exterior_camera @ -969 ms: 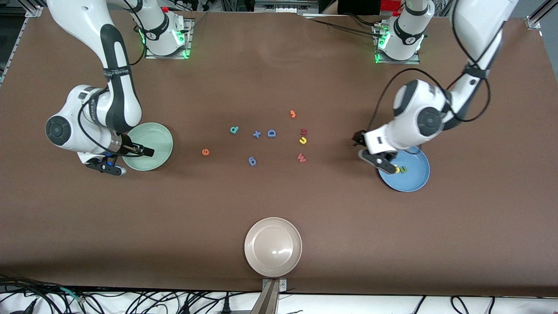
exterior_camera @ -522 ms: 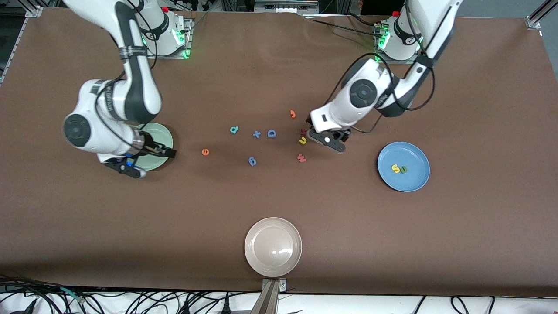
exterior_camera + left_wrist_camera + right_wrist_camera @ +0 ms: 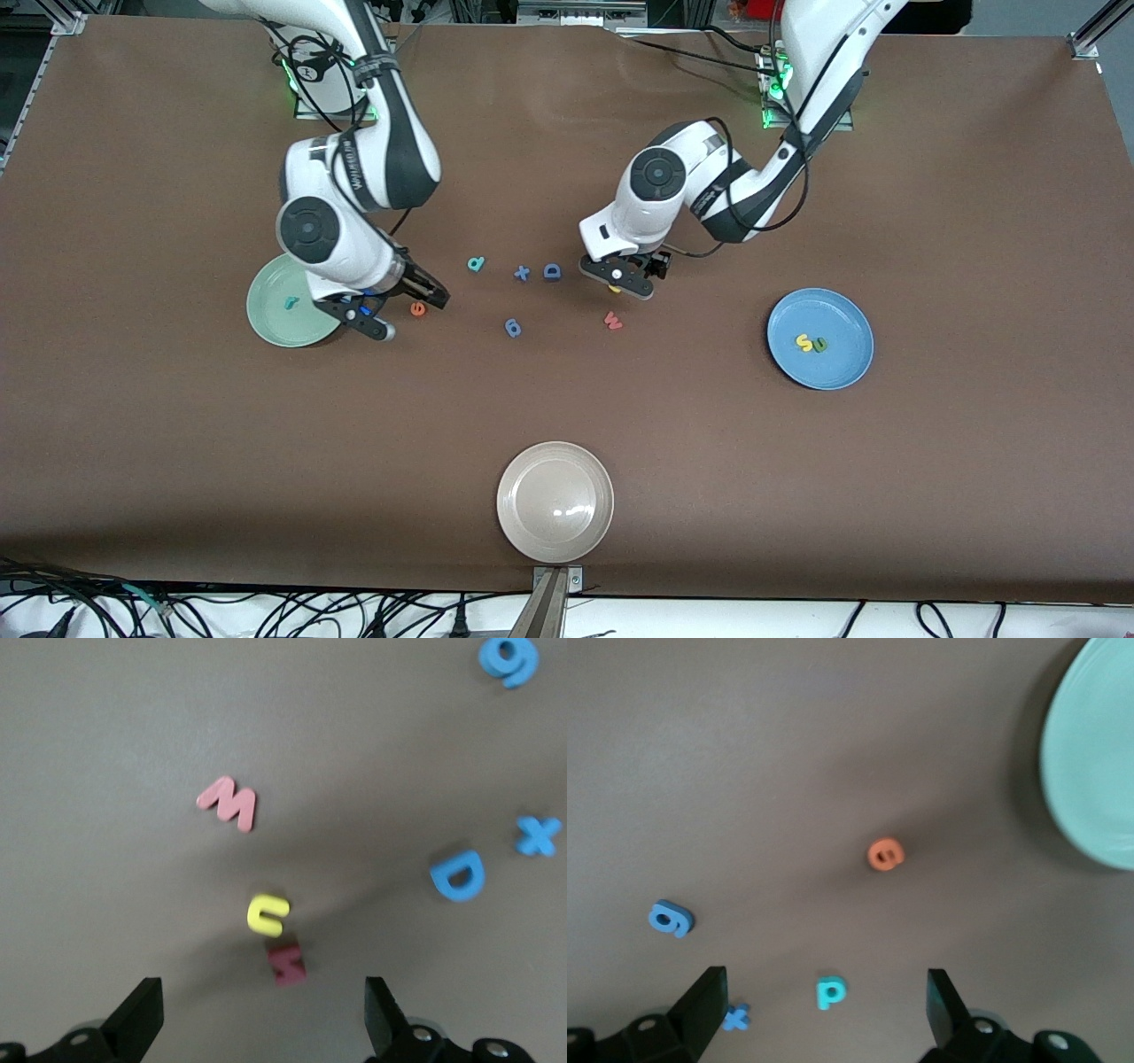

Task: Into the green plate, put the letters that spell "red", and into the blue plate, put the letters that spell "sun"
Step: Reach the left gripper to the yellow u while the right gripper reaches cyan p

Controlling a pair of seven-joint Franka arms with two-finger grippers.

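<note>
One brown table [image 3: 974,461], two arms, three plates. The green plate [image 3: 270,315] sits at the right arm's end with one letter in it, the teal r [image 3: 290,303]. The blue plate [image 3: 842,368] sits at the left arm's end with two letters side by side, the yellow s [image 3: 803,342] and the dark green u [image 3: 820,344]. The beige plate [image 3: 555,501] is nearest the front camera, nothing in it. Right gripper [image 3: 409,308] hangs well above the table beside the green plate, fingers spread wide and holding nothing — the orange e [image 3: 417,308] lies on the table below its tips. Left gripper [image 3: 625,282] hangs low over the yellow u [image 3: 267,914], fingers also wide apart, nothing between them; a dark red letter [image 3: 286,962] lies just beside that u. Loose on the table between the two grippers: teal d [image 3: 477,263], blue x [image 3: 522,273], blue capital D [image 3: 552,271], blue g [image 3: 513,328], and the red w [image 3: 612,320] near the left gripper. Count — three task letters in plates, three more (e, d, yellow u) on the table.
</note>
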